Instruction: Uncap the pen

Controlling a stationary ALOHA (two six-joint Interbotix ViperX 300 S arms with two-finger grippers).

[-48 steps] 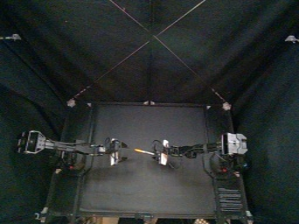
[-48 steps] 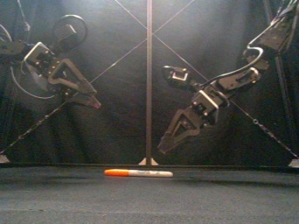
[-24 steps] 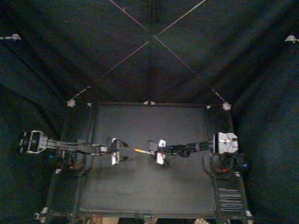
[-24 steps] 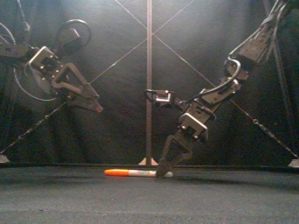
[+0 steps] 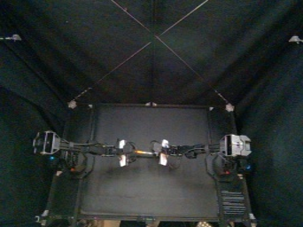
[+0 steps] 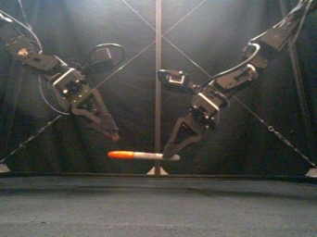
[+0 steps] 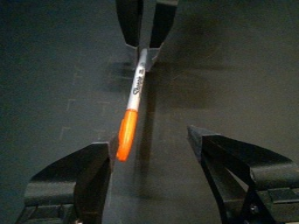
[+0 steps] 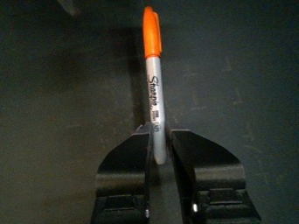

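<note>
My right end effector (image 8: 156, 144) is clamped on the bare tail of the slim marker pen (image 6: 148, 155), a smooth pale-grey barrel with black print. It holds the pen level in the air above the black counter (image 6: 158, 205), with the glossy orange plastic cap (image 7: 122, 140) pointing toward my left end effector (image 7: 152, 162), whose jaws are wide apart near the cap, not touching it. I'd centre the cap between the jaws, close squarely on that round, slippery plastic, then pull straight along the pen's axis.
</note>
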